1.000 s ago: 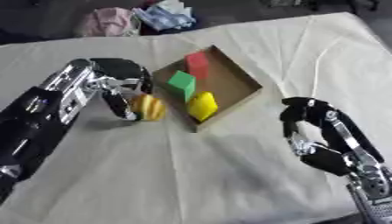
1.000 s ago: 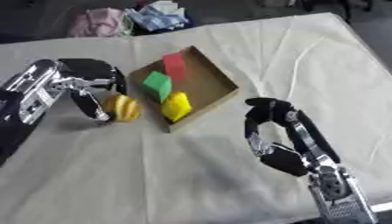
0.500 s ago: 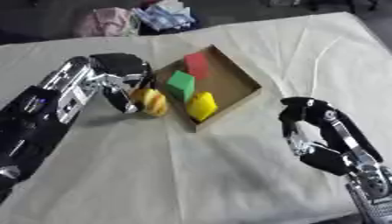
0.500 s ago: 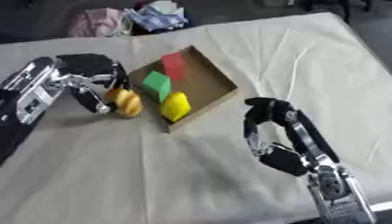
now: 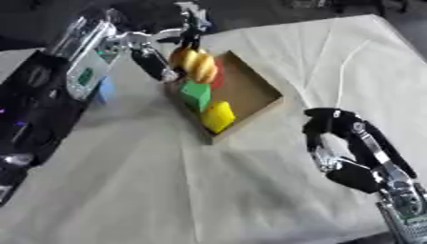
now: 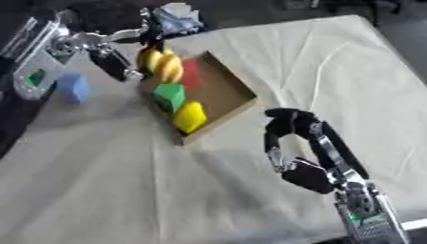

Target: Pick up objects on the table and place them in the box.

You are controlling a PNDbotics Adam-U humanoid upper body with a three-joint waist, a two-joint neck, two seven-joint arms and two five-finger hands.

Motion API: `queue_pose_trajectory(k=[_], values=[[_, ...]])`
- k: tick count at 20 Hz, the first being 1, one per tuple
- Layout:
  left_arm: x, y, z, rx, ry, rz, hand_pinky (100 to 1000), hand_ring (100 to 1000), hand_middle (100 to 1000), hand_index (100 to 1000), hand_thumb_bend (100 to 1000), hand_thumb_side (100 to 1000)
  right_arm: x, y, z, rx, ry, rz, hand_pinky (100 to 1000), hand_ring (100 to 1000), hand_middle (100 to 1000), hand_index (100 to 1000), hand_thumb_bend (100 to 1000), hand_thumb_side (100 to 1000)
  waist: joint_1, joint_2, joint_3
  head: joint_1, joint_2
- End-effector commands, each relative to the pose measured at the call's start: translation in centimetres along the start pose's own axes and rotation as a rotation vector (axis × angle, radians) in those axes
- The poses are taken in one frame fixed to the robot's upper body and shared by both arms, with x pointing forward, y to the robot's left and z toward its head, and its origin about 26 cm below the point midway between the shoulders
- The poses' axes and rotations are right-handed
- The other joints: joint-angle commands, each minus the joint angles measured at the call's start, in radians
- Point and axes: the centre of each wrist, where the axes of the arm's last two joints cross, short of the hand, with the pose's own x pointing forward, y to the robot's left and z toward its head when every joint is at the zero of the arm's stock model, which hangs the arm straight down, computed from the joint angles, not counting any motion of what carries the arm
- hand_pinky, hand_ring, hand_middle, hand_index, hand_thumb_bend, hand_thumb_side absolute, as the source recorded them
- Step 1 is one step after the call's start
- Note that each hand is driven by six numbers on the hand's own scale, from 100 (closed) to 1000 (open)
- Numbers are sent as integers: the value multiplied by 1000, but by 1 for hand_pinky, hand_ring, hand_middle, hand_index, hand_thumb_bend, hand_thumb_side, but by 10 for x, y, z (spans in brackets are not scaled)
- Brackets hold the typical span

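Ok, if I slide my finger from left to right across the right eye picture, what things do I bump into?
Blue block → left hand holding the yellow-orange object → green block → yellow block → cardboard box → right hand.

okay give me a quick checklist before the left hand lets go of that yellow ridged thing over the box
1. Left hand shut on the yellow ridged object: ok.
2. Object over the open cardboard box, not the table: roughly at its far left corner, cannot tell if fully inside the rim.
3. Free floor in the box: ok, bare cardboard on the right; red block, green block and yellow block line the left wall.
4. Right hand out of the way: ok, curled near the lower right, holding nothing.
5. Anything left on the table: not ok, a blue block sits left of the box.
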Motion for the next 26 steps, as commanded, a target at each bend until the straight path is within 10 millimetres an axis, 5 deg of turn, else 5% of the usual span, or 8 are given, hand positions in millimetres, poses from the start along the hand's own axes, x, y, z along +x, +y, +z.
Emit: queue_pose_trajectory(k=[1,8,19,26], values=[[11,3,-18,35,-32,-36,704,617,590,672,326,124,6,-1,-5,37,-37,0,642,651,591,799,100,392,5,-22,-10,16,-13],[26,-23,-37,-32,-71,-51,740,694,665,735,341,179,9,1,-10,77,-62,-10,641,650,591,799,100,391,6,-14,-31,21,-19],[20,-52,-46,-41,77,-59,738,700,680,752,362,201,12,3,-13,83,-75,-19,641,650,590,798,100,387,-3,-10,-48,22,-27],[19,-62,-47,-39,120,-71,753,730,796,876,434,312,12,3,-14,81,-77,-21,641,649,590,798,100,387,-3,-7,-53,19,-26]])
